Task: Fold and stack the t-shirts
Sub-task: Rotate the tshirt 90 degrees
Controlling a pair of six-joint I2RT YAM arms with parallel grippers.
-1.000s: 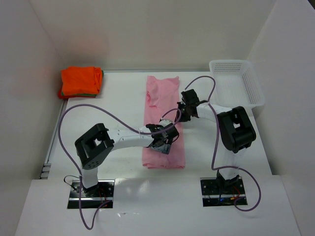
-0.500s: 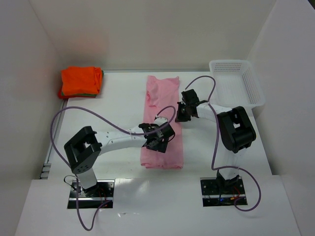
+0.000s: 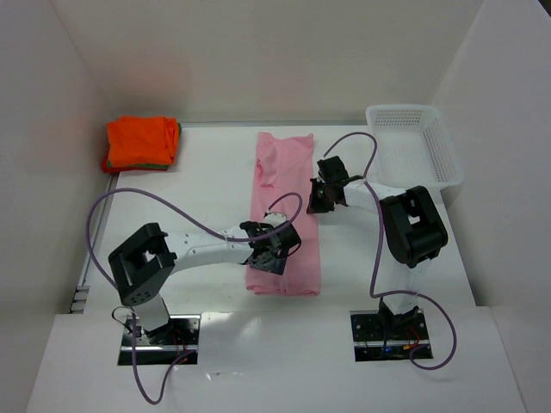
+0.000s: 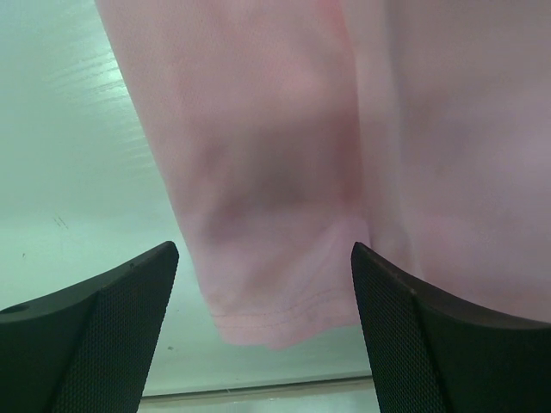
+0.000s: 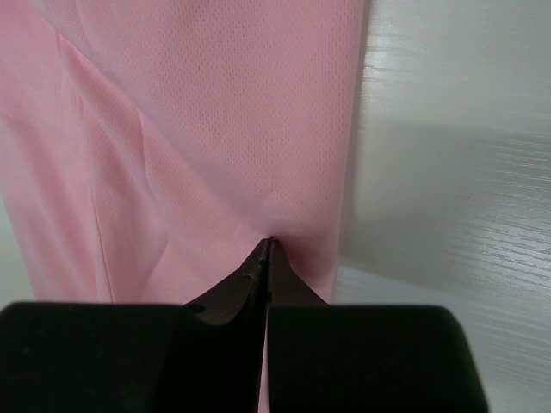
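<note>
Pink shirt [image 3: 284, 206]: flat on mid-table [image 3: 215, 163], folded lengthwise into a long narrow strip, collar end far, hem end toward the arm bases. Orange shirt [image 3: 142, 140] lies folded in far-left corner, well apart. Basket [image 3: 413, 142] far right.

L gripper [image 3: 269, 249]: low over near-left part of strip. Wrist view: fingers [image 4: 95, 335] wide apart, hem corner betw. them, nothing held. Can't tell if pads touch cloth.

R gripper [image 3: 317, 200]: at strip's right edge, abt mid-length. Wrist view: fingers [image 5: 241, 288] together to a point, creases fan out from tip. Judged nipped on a bit of pink cloth just inside the edge.

Handling (judgement): thin mesh knit, v. light, limp, no stiffness. Layers prob. slide on ea. other and on the smooth table. A one-point pinch will drag/bunch the cloth rather than lift a clean edge. Not fragile.

Where to grip (judgement): the two hem corners, thru all layers, L on left corner, R on right, then carry hem toward collar for the crosswise fold. R's mid-edge nip suits pinning a crease line, not lifting. L must catch every layer, else the lengthwise fold opens.
</note>
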